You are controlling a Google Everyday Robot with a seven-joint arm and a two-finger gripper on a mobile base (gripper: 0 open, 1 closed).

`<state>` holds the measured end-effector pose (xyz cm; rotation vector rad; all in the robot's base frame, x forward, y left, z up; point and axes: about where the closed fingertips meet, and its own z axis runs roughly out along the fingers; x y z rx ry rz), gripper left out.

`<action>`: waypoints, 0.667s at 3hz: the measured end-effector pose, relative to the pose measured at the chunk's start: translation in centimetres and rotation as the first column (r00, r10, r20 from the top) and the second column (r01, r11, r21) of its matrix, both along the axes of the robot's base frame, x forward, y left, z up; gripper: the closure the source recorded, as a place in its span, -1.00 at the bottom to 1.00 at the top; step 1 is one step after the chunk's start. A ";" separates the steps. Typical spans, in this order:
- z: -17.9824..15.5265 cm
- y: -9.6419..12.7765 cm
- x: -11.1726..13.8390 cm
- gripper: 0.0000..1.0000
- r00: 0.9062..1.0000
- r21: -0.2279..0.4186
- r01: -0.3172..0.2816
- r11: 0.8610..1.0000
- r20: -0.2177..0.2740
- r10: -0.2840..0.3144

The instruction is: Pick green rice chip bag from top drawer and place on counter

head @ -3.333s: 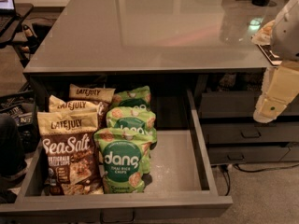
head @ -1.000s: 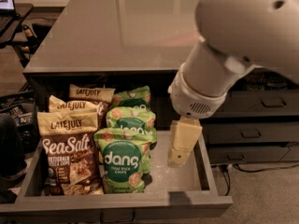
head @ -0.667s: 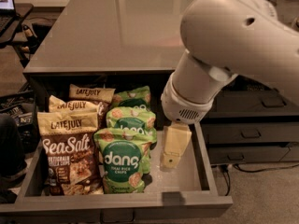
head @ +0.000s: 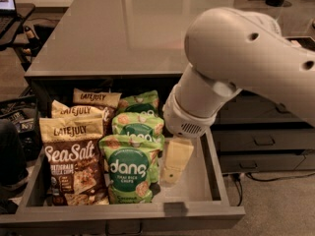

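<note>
Camera view: step in hand, by my read, is the reach into the top drawer point(head: 217, 183), pre-grasp. Gripper point(head: 173, 162) hangs inside the drawer under the big pale arm point(head: 236, 58), pointing down over bare drawer floor. Can't tell if it's open or shut; nothing visibly in it. Front green rice chip bag point(head: 129, 173) stands upright just beside the gripper, btw it and the brown bags point(head: 71, 156); contact unclear. Next move prob. calls for shifting over that bag's top edge, closing on it, lifting clear of the drawer, then up to the counter point(head: 123, 33) above and behind the gripper. Count: 3 green bags in a row front to back, 3 brown bags, 1 open drawer.
</note>
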<state>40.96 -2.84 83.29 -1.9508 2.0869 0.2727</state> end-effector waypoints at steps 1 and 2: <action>-3.6 3.1 0.4 -1.00 0.999 0.033 -0.004 0.999 -0.036 0.005; -5.9 4.7 1.5 -1.00 0.998 0.055 0.016 0.998 -0.061 -0.012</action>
